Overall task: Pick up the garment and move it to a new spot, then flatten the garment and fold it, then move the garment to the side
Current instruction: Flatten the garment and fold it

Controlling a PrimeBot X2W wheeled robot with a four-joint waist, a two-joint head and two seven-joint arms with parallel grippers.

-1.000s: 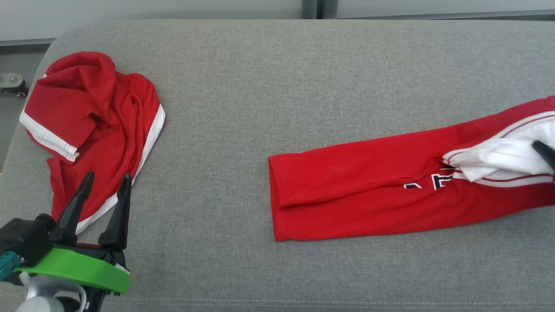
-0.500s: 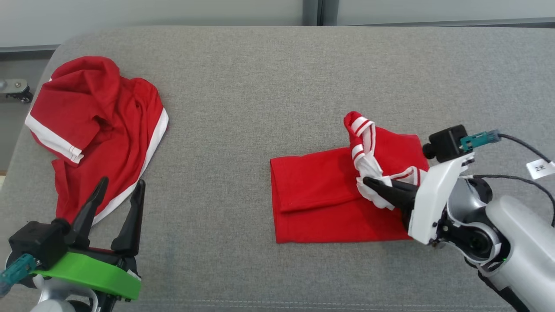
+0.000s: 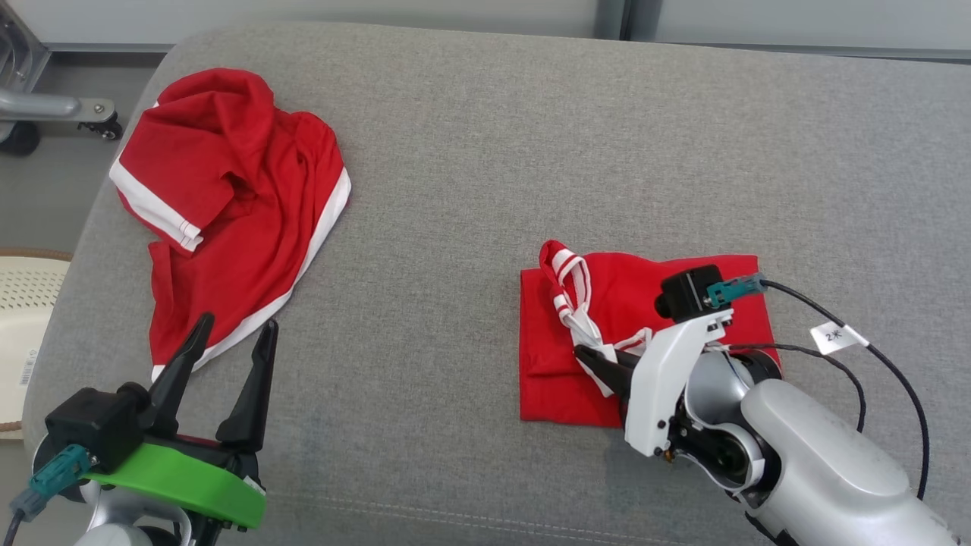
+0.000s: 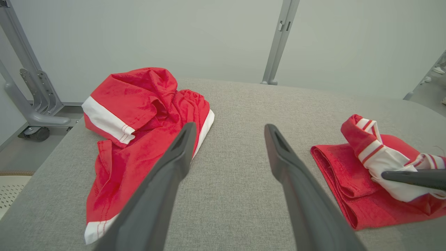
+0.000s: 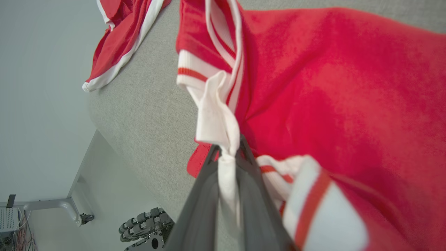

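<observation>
Red garment (image 3: 645, 292): folded; white trim (image 3: 586, 331) clamped in right gripper (image 3: 584, 353).
Left gripper (image 3: 237, 322): spread, empty.
Risk: dragging by trim could unfold it.

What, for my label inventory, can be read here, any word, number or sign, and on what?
"2" plus a blurred mark: white tag beside the right forearm.
Unreadable, too small: sticker on the cream basket.
Folded red garment: no lettering shows.
</observation>
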